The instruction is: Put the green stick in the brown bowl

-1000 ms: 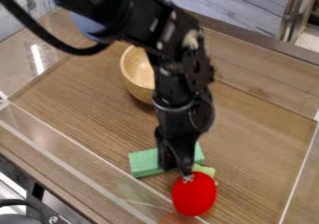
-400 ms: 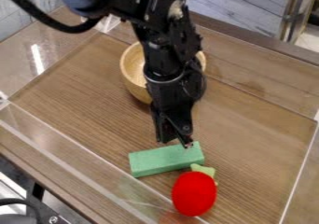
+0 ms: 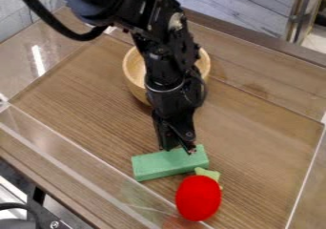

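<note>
The green stick (image 3: pixel 166 162) lies flat on the wooden table, in front of the arm. My gripper (image 3: pixel 181 145) points straight down with its black fingers apart, its tips at the far right end of the stick; I cannot tell if they touch it. Nothing is held between them. Farther back stands the brown bowl (image 3: pixel 136 72), its middle hidden behind the arm.
A red round toy (image 3: pixel 197 197) with a small green leaf sits just to the front right of the stick. A transparent wall (image 3: pixel 57 147) runs along the table's near left side. A chair leg (image 3: pixel 300 18) shows at the back right.
The gripper has drawn back from over the stick's middle toward the bowl, so the whole stick now shows. Its fingers stayed apart. The stick and red toy lie where they were.
</note>
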`<move>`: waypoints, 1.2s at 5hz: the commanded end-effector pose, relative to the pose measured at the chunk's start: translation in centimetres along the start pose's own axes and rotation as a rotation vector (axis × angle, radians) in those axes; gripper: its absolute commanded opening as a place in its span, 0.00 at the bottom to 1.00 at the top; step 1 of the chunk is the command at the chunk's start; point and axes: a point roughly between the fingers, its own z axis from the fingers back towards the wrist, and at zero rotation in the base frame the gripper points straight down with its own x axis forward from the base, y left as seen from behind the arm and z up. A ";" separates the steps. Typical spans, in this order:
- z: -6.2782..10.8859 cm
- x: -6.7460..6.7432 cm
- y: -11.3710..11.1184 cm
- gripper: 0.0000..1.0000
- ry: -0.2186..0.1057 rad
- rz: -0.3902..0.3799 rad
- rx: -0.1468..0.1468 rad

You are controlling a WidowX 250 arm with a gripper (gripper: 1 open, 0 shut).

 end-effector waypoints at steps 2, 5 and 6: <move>0.2 1.3 1.8 0.00 -0.042 0.080 0.027; -0.6 1.9 2.7 0.00 -0.052 0.147 0.032; -0.7 2.1 3.0 0.00 -0.060 0.165 0.036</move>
